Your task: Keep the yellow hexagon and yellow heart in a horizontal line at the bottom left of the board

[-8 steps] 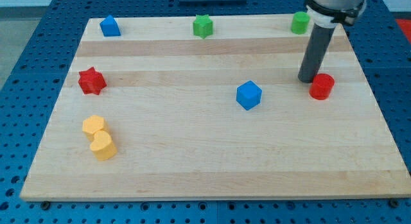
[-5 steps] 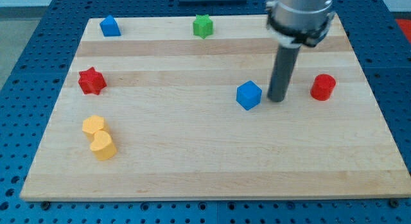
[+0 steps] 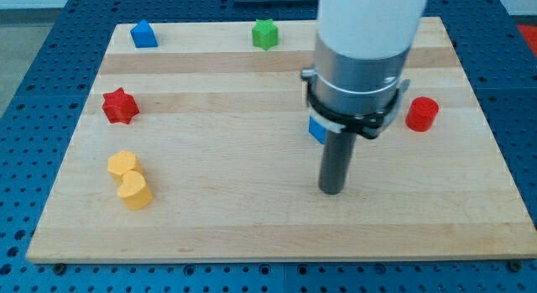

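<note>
The yellow hexagon [image 3: 122, 164] and the yellow heart [image 3: 134, 190] lie touching at the board's lower left, the heart below and slightly right of the hexagon. My tip [image 3: 331, 190] rests on the board right of centre, far to the right of both yellow blocks. The arm covers most of the blue cube [image 3: 315, 129], which shows only as a sliver just above the rod.
A red star [image 3: 120, 106] sits at the left edge above the yellow pair. A blue block [image 3: 143, 34] and a green star [image 3: 265, 33] lie along the top. A red cylinder [image 3: 421, 114] is at the right. The green block at top right is hidden by the arm.
My tip has moved from beside the red cylinder leftward and down toward the view's bottom, passing the blue cube. No block has moved.
</note>
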Controlling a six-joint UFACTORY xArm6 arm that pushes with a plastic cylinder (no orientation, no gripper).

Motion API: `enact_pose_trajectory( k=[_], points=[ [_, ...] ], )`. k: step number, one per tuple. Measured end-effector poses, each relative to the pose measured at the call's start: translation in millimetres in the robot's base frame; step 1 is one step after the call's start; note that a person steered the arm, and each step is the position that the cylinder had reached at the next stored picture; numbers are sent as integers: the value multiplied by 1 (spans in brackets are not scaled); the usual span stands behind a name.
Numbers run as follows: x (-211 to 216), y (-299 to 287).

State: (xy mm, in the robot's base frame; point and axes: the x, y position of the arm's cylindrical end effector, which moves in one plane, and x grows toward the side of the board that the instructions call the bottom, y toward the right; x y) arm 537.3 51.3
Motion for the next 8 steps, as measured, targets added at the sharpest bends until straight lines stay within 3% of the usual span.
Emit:
enact_pose_trajectory(
  k=[3, 5, 7, 8],
  points=[
    [-20, -147],
    [-65, -179],
    [-47, -263],
    [-17, -269]
  ],
)
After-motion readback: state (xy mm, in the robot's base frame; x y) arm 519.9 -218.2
